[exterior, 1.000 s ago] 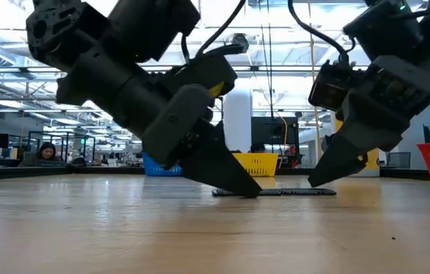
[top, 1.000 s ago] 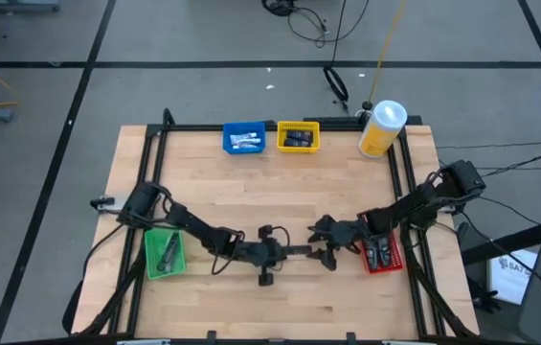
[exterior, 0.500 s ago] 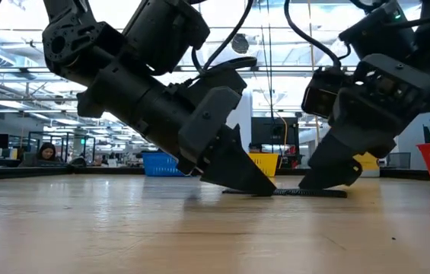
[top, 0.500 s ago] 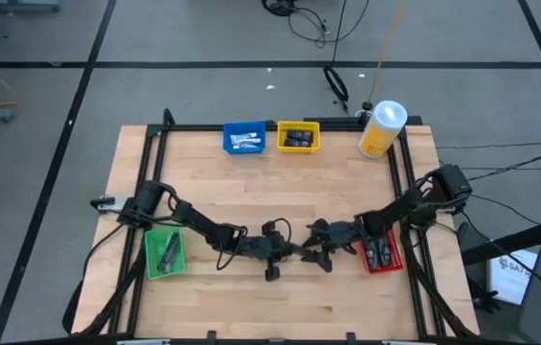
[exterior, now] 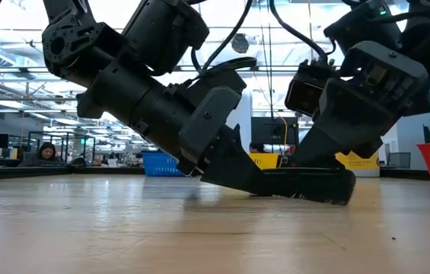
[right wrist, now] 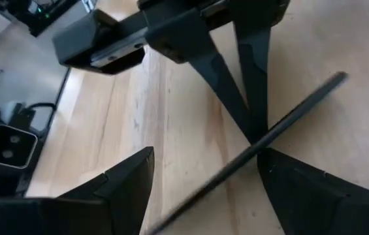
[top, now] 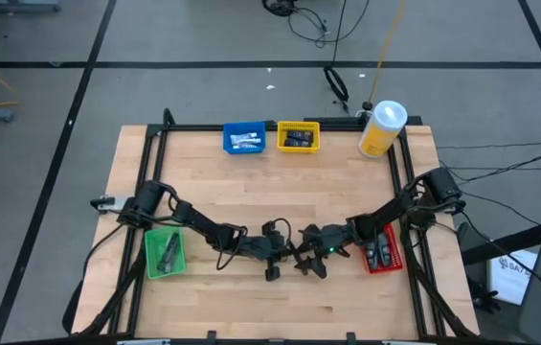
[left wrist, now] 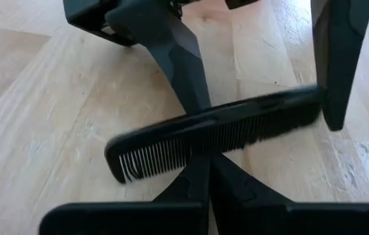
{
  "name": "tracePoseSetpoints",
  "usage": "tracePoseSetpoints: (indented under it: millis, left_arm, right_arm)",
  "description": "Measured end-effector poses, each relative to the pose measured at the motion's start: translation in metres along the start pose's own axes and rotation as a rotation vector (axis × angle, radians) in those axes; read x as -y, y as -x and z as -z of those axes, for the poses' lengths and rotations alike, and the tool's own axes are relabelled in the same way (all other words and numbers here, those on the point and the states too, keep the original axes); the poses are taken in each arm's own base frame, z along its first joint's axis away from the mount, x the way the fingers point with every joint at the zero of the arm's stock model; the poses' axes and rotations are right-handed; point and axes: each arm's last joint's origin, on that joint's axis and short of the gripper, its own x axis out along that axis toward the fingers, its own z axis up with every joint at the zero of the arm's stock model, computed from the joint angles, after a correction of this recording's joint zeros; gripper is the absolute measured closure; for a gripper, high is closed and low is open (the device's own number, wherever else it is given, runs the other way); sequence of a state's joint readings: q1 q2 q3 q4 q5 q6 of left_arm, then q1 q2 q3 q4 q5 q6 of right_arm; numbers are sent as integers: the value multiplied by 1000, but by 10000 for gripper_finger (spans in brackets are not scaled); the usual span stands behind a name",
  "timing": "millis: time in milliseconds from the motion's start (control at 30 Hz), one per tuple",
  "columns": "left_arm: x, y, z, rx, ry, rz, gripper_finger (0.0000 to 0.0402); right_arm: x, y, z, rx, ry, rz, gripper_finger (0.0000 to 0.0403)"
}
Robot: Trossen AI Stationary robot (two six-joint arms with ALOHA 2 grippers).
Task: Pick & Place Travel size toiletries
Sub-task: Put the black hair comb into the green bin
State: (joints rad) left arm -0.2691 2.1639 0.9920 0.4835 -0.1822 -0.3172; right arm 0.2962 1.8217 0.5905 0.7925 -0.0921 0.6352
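Observation:
A black comb (left wrist: 217,134) sits at the table's near middle, crosswise between the two arms. My left gripper (left wrist: 208,160) is shut on it and reaches in from the table's left (top: 285,251). My right gripper (right wrist: 205,156) is open and comes from the right (top: 312,261); its two fingers (left wrist: 336,65) straddle the comb's far part. Whether they touch it, I cannot tell. Small dark and white toiletries lie in the coloured bins. My left gripper pinches the comb near its middle (left wrist: 205,145) between the free ends of its two fingers, which lie across the comb. They slant down from the table's left (exterior: 234,164). The comb stands on edge, teeth down, tilted and just above the wood (exterior: 313,186).
A green bin (top: 164,252) sits near the left arm and a red bin (top: 381,253) under the right arm. A blue bin (top: 243,139), a yellow bin (top: 298,137) and a tall yellow canister (top: 381,128) line the far edge. Bare wood lies between.
My left gripper slid a little toward the table's right with the comb, then held still. My right gripper moved left toward it, and its open fingers came around the comb. The comb, flat on the wood before, now stands tipped up on edge.

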Motion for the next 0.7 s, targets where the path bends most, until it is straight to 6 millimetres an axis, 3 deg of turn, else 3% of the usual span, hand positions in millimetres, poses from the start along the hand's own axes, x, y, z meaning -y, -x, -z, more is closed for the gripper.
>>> tracePoseSetpoints:
  millis: [200, 400, 600, 700]
  left_arm:
    - [0, 0, 0, 8, 8, 1, 391]
    - [2, 6, -10, 47, 12, 15, 399]
    - [13, 38, -37, 73, -1, 43, 391]
    - [20, 63, -55, 83, -10, 60, 397]
  right_arm:
    - [3, -2, 0, -9, 27, 115, 171]
    - [4, -2, 0, 3, 39, 140, 268]
    - [0, 1, -6, 33, 67, 126, 366]
    - [-4, 4, -11, 61, 111, 105, 393]
